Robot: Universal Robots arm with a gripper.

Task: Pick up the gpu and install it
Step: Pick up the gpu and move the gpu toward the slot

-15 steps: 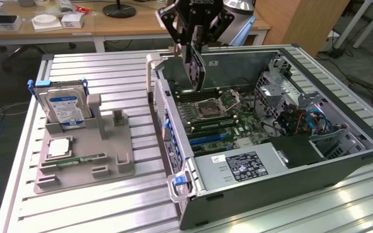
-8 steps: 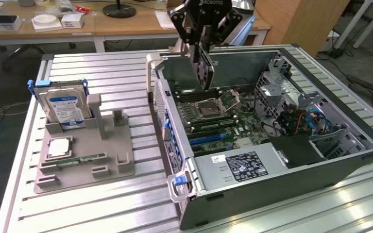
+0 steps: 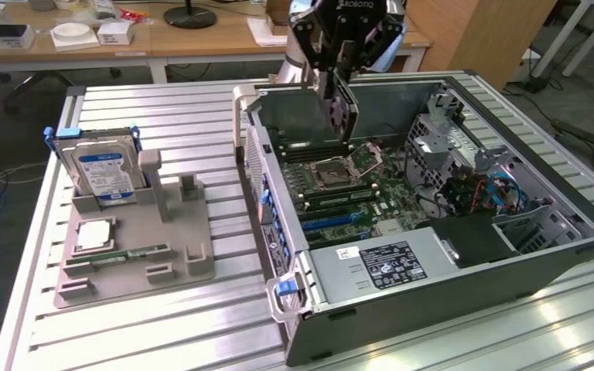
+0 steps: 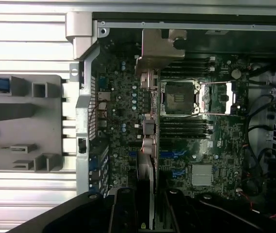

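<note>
Two fingers of the gripper [image 3: 345, 68] pinch the gpu [image 3: 340, 110] by its upper edge, part-closed on it; the card hangs on edge above the motherboard [image 3: 351, 195] inside the open case [image 3: 462, 287]. Thin, stiff, probably light and fragile: edges suit gripping.

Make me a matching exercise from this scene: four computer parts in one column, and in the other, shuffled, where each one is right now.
Column one
1. gpu
2. hard drive
3. memory stick
4. processor socket

Column two
A. standing upright in the grey holder
B. set on its long edge in the grey holder
C. on the motherboard inside the open case
D. gripped between the fingers, hanging above the open case

Pairs: 1-D, 2-A, 3-B, 4-C
</note>
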